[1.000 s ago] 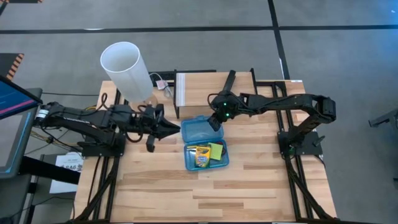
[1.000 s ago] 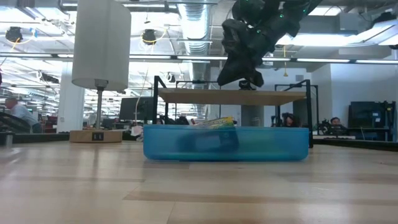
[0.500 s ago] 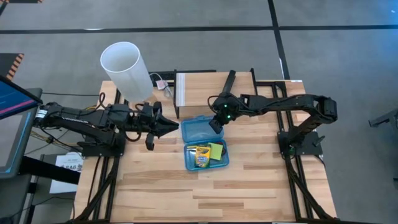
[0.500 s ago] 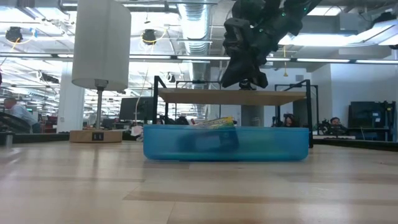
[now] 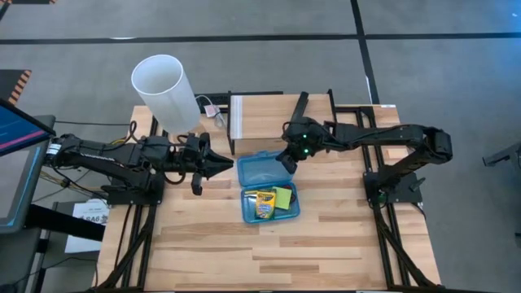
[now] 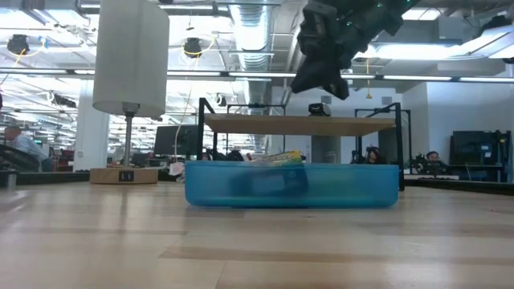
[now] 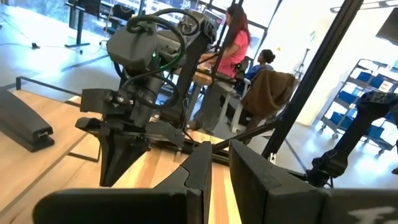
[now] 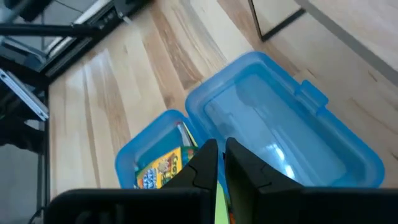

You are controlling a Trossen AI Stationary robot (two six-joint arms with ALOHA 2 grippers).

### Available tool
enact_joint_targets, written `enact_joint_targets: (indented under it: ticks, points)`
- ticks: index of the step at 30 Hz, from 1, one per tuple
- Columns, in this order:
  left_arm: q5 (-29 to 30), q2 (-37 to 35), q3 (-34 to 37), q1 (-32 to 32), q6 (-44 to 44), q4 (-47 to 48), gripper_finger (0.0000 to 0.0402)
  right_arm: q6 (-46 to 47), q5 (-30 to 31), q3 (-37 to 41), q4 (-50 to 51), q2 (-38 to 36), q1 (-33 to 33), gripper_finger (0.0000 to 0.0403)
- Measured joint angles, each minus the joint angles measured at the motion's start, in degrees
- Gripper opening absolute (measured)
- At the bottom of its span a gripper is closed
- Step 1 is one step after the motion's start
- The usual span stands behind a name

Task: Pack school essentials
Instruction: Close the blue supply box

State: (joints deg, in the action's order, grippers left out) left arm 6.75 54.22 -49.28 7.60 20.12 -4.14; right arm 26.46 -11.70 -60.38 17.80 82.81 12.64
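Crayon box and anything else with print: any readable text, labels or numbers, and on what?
No text can be read in any view.
Crayon box, lying in the blue case: printing on its face, too small and blurred to read.
White paper beside the table's left edge: dark marks, too small to read.
Small tag on the wooden base under the white cylinder: illegible.

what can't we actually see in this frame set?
- Box contents: in the high view only the crayon box and green sticky-note pad read inside the blue box; anything smaller is too small to tell.
- Low view: the tinted front wall blurs everything inside.
- Right wrist view: the right gripper covers part of the box, and the bottom edge cuts it off.
- Left wrist view: the left gripper is seen, but the box is out of frame.
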Motion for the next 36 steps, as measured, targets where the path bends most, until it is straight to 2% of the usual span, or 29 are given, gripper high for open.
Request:
enact_joint_targets:
  ticks: [24, 31, 36]
  points:
    - [0.8, 0.0, 0.0, 0.0, 1.7, 0.5, 0.0042, -0.4, 0.2, 0.0, 1.8, -0.1, -0.3, 0.0052]
    - [1.5, 0.0, 0.0, 0.3, 4.2, 4.7, 0.0071, -0.4, 0.2, -0.1, 3.5, -3.0, -0.2, 0.0052]
    - [7.1, 0.0, -0.1, 5.4, 3.6, 8.6, 0.0079, -0.9, 2.9, -0.1, 8.0, -7.0, -0.2, 0.0052]
